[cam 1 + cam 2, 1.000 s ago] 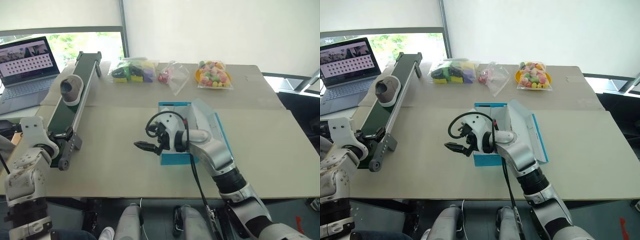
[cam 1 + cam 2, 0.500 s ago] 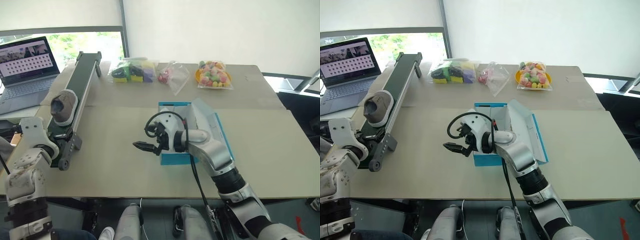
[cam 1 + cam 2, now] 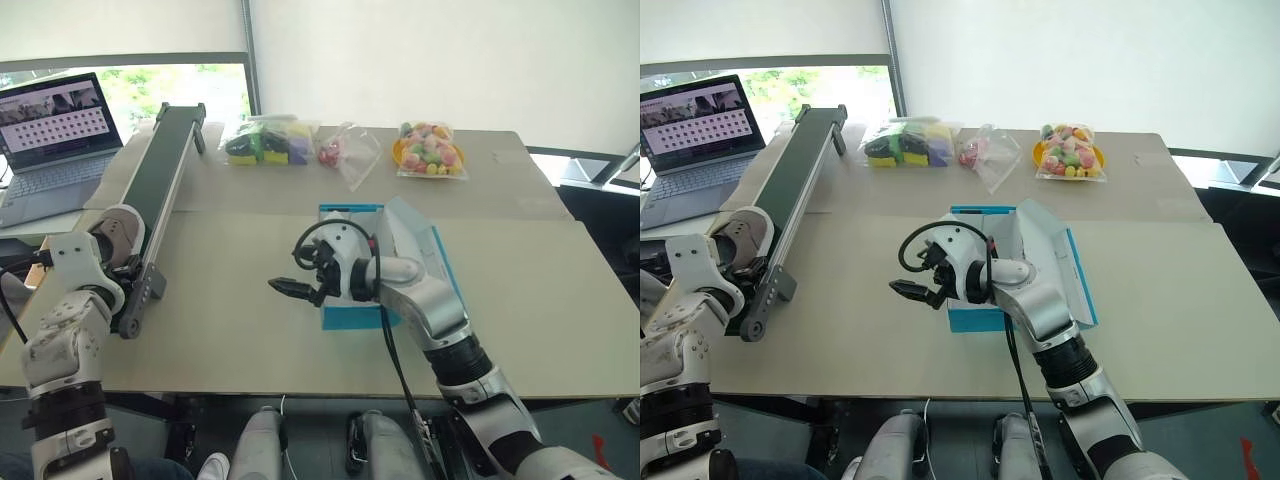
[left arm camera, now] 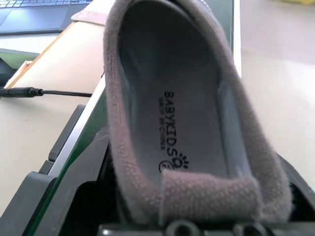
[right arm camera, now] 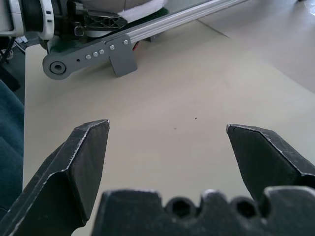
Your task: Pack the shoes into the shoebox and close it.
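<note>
We see one grey shoe (image 3: 118,228) at the near end of the conveyor (image 3: 160,170), right at our left end effector (image 3: 740,262), whose grip we cannot tell. The turquoise shoebox (image 3: 352,215) sits open mid-desk (image 3: 230,330) behind our right end effector (image 3: 290,288), spread wide and empty, with a laptop (image 3: 55,125) and bagged items (image 3: 428,148) beyond

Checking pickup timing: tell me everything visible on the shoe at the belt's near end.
The shoe is a grey-taupe canvas low-top with a white rubber sole, lying at the near end of the dark green conveyor belt, its opening turned toward the left end effector. The wrist view shows a grey insole printed BABYKIDS with a paw logo, and a woven heel tab. Whether the fingers touch it cannot be told.
</note>
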